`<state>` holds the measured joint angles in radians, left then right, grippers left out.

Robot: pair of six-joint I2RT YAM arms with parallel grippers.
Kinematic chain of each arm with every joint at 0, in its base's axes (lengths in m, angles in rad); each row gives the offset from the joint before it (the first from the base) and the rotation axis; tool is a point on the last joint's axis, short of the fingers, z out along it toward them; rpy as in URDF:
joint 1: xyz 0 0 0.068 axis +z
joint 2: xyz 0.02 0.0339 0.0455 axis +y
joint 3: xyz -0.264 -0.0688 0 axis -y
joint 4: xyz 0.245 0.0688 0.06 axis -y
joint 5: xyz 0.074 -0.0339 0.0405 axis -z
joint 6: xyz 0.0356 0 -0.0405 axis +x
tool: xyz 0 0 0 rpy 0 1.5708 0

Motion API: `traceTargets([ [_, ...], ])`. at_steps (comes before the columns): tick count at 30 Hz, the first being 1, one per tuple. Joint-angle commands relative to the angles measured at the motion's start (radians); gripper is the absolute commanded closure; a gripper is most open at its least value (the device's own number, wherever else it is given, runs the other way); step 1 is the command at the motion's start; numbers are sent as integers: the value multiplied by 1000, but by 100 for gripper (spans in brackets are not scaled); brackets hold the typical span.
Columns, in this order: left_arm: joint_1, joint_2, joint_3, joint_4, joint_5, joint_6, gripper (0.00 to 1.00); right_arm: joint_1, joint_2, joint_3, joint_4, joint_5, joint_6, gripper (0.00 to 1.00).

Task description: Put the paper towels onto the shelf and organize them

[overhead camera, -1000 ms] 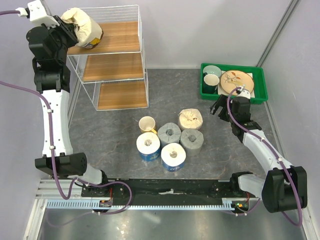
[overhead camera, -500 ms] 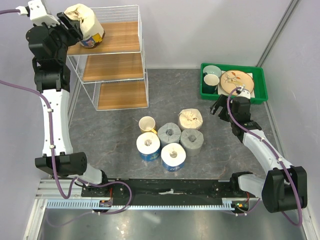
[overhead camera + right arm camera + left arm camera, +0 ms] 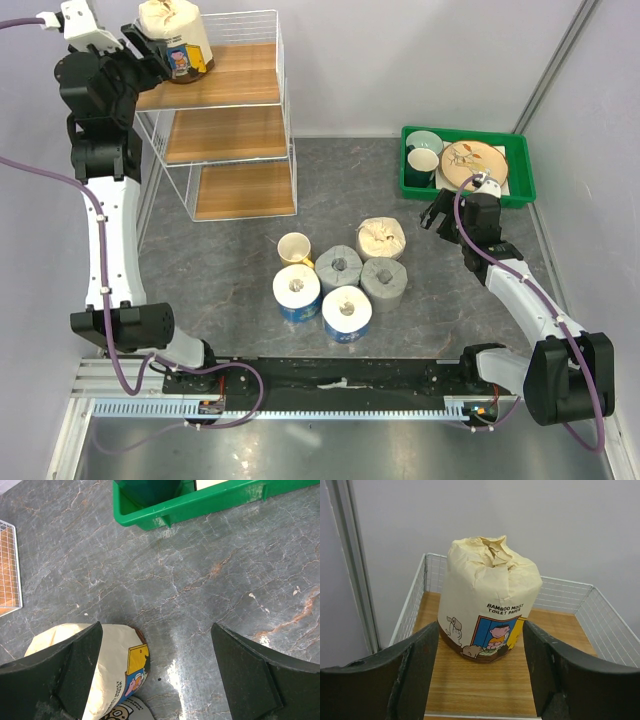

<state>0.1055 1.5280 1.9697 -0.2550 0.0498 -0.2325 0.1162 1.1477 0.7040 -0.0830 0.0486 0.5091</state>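
Nearest my bases stand the white-and-blue rolls [image 3: 297, 290], packed against the grey rolls [image 3: 339, 267] behind them. A cream roll [image 3: 381, 238] sits at the back of the cluster and a yellow mug [image 3: 294, 247] at the cluster's back left corner. All five rolls are on end on the table.

I judge them light and squashy under slick wrap. I would pinch across the middle of the side wall, gently, not at the crumpled top: a hard squeeze would dent one and a loose one could slip.

My right gripper [image 3: 156, 630] hangs wide open and empty just beside that cream roll, with the green tray [image 3: 210, 502] beyond. Only scraps of print show on the roll from this wrist, and I cannot read them.

Farther off, on the shelf [image 3: 245, 130], the second cream roll [image 3: 490, 600] stands upright on the top board near its left end. My left gripper [image 3: 480, 635] has its jaws spread to either side of the roll's base, and I cannot tell whether a pad touches the wrap. The label reads "BAMBOO MOIST TOILET PAPER" above a cartoon figure in a blue panel.
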Motion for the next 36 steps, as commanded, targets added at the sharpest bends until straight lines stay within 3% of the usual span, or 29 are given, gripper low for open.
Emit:
traceTargets([
  [1, 3, -90, -46, 85, 90, -51, 25, 3, -3, 25, 42, 8, 0, 2],
  [5, 3, -235, -201, 152, 201, -161, 23, 3, -8, 25, 40, 20, -3, 2],
  [9, -26, -408, -493, 224, 363, -295, 22, 4, -8, 31, 35, 25, 6, 2],
  [15, -144, -652, -872, 250, 326, -266, 20, 3, 10, 60, 38, -105, -3, 2],
  [18, -159, -710, -988, 231, 323, -249, 20, 19, 75, 120, 5, -199, -37, 2],
  [21, -165, -744, -1080, 224, 328, -245, 20, 86, 141, 210, -94, -199, -107, 2],
  [28, -170, -726, -1123, 221, 352, -240, 20, 155, 195, 247, -150, -151, -101, 2],
  [32, -205, -689, -1103, 233, 355, -222, 20, 155, 127, 214, -146, -54, -49, 2],
  [35, -335, -635, -1062, 235, 256, -164, 17, 149, 0, 145, -107, 132, 40, 2],
  [36, -439, -615, -1051, 237, 214, -147, 17, 146, -29, 131, -92, 192, 57, 2],
])
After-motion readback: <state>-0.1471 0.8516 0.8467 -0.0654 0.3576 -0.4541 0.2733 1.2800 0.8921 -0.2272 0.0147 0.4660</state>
